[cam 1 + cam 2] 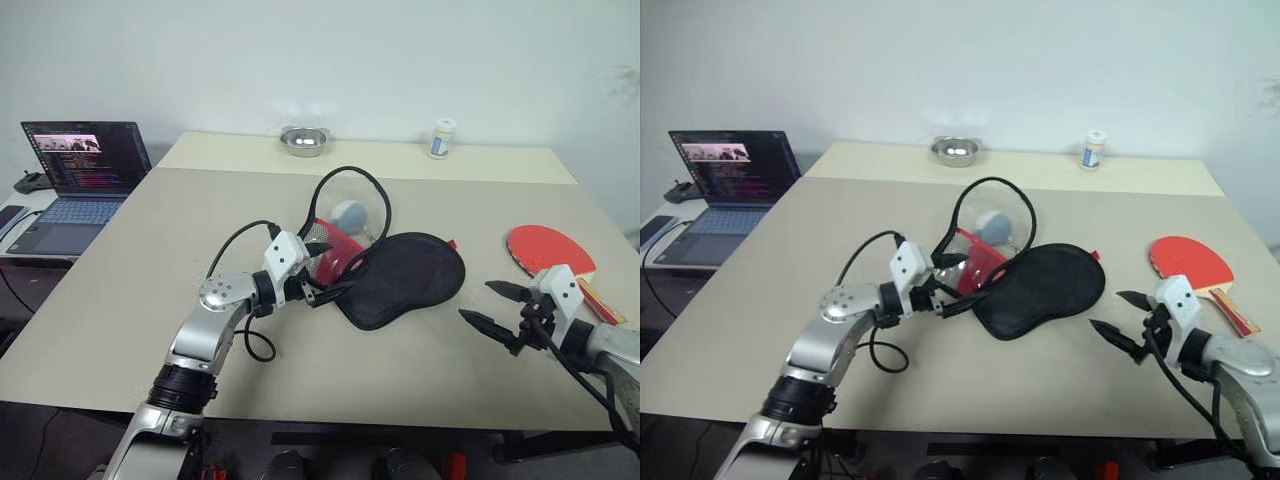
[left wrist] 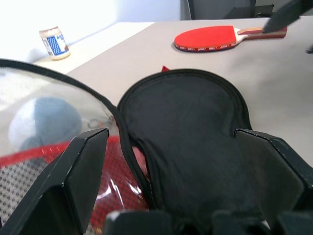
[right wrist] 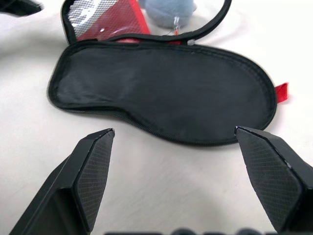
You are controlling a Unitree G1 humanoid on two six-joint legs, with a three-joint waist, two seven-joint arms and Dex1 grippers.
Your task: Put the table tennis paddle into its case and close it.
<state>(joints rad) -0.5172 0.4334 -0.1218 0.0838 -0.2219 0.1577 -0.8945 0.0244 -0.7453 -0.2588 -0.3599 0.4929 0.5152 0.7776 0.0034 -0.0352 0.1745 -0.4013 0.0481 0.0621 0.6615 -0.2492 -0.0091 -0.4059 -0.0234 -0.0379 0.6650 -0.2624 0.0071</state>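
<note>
Our left gripper (image 1: 318,290) is spread wide at the narrow end of the case (image 1: 405,277), holding nothing; our right gripper (image 1: 492,306) is spread too, empty, just in front of the paddle (image 1: 548,250) lying near the table's right edge. We should pinch the paddle's handle first, keeping the case mouth open.

The case (image 1: 405,278) is lying open near the middle of the table (image 1: 120,310), black side up. The left gripper (image 1: 322,272) is reaching its narrow end with fingers spread. The table tennis paddle (image 1: 552,253) is resting red face up just beyond the right gripper (image 1: 497,307), which is hovering wide open. A laptop (image 1: 75,180) is sitting left of the table; a metal bowl (image 1: 303,141) and a small jar (image 1: 442,138) are standing along the far edge.
</note>
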